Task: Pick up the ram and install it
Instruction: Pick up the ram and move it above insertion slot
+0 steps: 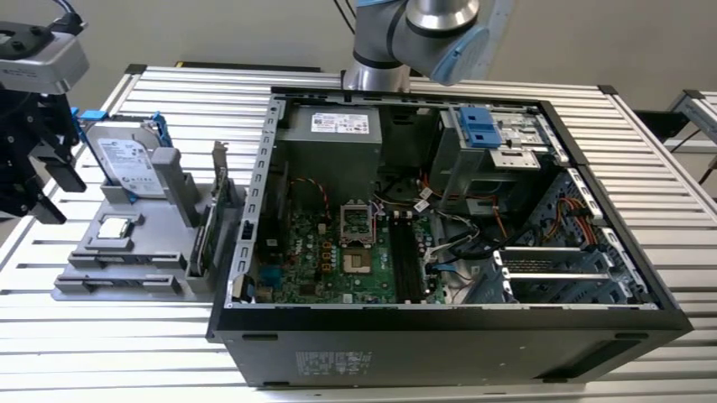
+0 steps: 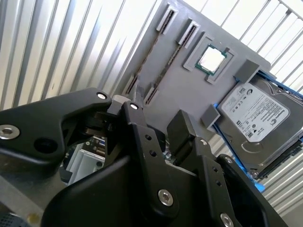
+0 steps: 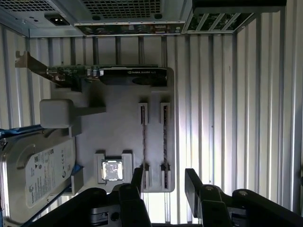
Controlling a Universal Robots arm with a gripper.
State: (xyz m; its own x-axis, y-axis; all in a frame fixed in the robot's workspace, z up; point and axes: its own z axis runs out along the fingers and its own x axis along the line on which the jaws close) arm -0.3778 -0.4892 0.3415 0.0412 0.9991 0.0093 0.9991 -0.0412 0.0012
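Note:
Two thin, dark ram sticks stand on edge side by side in the slots of a grey holder (image 3: 118,123). One ram stick (image 3: 164,139) lies between the lines of my fingers and the other (image 3: 143,139) sits just beside it; in the second wrist view the ram (image 2: 166,64) runs away from the fingers. My gripper (image 3: 164,182) hovers above the holder's end, open, with nothing between its black fingers (image 3: 137,177). In the exterior view the gripper (image 1: 50,189) hangs at the far left, beside the holder (image 1: 134,269).
The holder also carries a hard drive (image 3: 38,170), a small square CPU chip (image 3: 112,169) and an upright expansion card (image 3: 123,75). An open computer case (image 1: 448,336) lies to the exterior view's right, its motherboard (image 1: 336,260) exposed. Everything rests on a slatted metal table (image 1: 101,353).

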